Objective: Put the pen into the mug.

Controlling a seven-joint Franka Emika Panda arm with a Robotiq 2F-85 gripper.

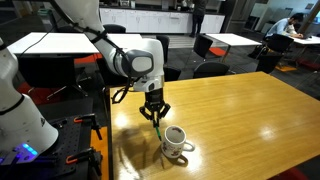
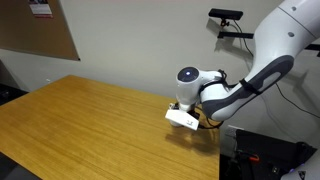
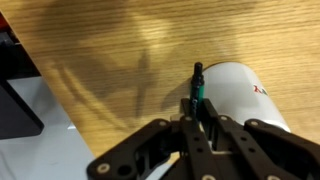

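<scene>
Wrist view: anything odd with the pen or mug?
Nothing stands out. The gripper is shut on the pen, beside the mug; in an exterior view the mug stands upright on the table, nothing spilled.

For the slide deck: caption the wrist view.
Jaws shut on the green pen, poised close beside the white mug on the wooden table.
</scene>
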